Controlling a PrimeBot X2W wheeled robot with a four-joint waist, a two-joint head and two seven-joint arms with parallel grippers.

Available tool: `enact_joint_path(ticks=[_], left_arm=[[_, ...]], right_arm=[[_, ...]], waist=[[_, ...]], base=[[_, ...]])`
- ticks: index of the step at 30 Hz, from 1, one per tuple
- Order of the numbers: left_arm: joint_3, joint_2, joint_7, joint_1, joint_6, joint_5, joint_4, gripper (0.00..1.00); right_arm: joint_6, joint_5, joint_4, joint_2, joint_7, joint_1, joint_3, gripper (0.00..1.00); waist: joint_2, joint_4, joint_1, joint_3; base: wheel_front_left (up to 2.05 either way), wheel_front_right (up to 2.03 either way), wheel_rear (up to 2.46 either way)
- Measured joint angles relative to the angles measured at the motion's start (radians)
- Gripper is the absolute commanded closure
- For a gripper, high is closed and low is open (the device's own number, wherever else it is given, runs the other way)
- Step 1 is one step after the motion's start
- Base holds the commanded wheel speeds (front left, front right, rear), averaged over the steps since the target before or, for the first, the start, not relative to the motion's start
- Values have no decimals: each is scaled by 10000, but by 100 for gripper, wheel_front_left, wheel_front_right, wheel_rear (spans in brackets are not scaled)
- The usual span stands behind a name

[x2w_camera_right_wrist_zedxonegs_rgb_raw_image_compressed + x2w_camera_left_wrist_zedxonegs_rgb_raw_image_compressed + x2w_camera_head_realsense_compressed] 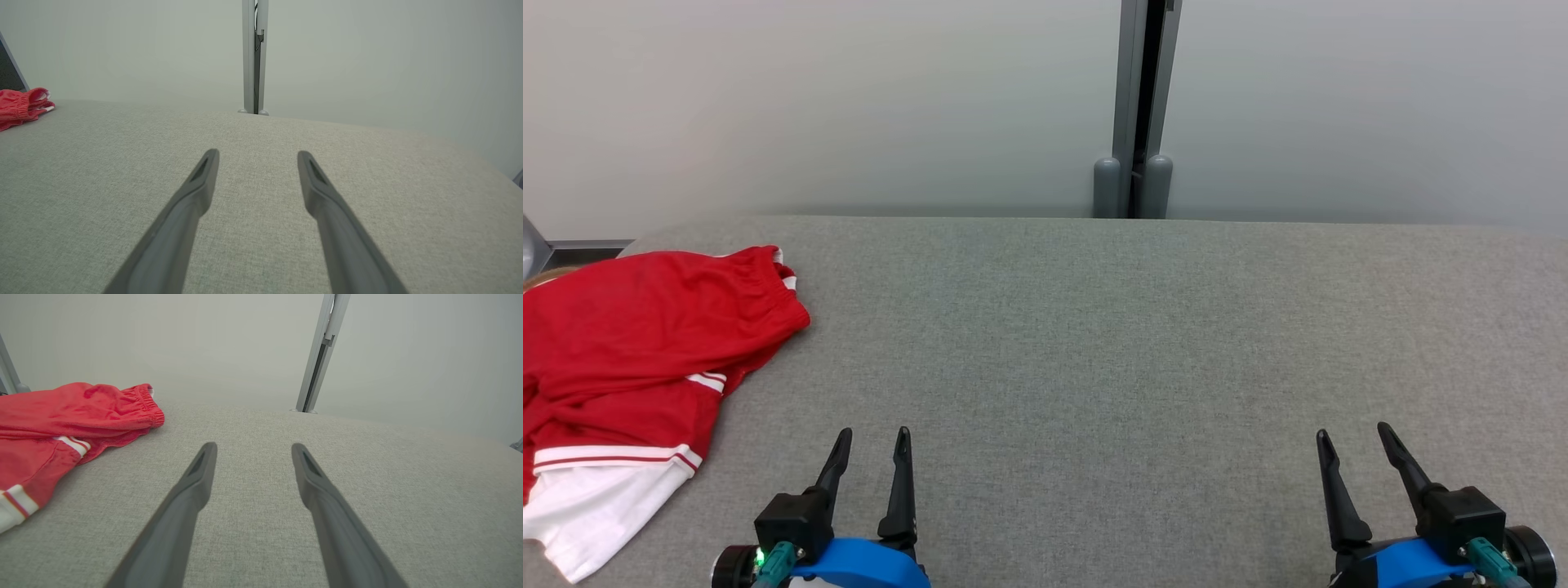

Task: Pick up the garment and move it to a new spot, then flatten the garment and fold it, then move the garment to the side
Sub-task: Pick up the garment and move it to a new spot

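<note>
Lying crumpled on the grey table (pixel 1094 343), the red garment (pixel 629 343) shows white trim.

Looked like lab or robot test cell: pale frosted partition panels (pixel 849 98) met at grey metal post (pixel 1141 106) with rounded feet; wide counter (pixel 1094 343) clad in plain grey woven fabric stood against them; lighting even, flat

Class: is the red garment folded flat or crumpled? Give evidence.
Crumpled: the red garment lies bunched in uneven, overlapping layers on the grey surface.
</note>
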Motion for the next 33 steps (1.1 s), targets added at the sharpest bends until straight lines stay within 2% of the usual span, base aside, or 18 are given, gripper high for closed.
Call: enact_joint_path(ticks=[12, 21, 29, 33], left_arm=[[-100, 0, 0, -119, -31, -15, 138, 0], [-171, 12, -2, -276, -61, 71, 50, 0], [113, 36, -2, -314, -82, 184, -31, 0], [234, 38, -2, -296, -88, 205, -88, 0]], right_arm=[[0, 88, 23, -4, -4, -65, -123, 0], [0, 205, -111, -15, -10, 80, -349, 0], [0, 391, -111, -12, -10, 32, 176, 0], [2, 462, -67, -10, -10, 29, 428, 0]], waist=[[0, 138, 0, 30], [0, 1799, 0, -151], [0, 3631, 0, -207], [0, 4266, 0, -124]], base=[[0, 0, 0], [0, 0, 0], [0, 0, 0], [0, 0, 0]])
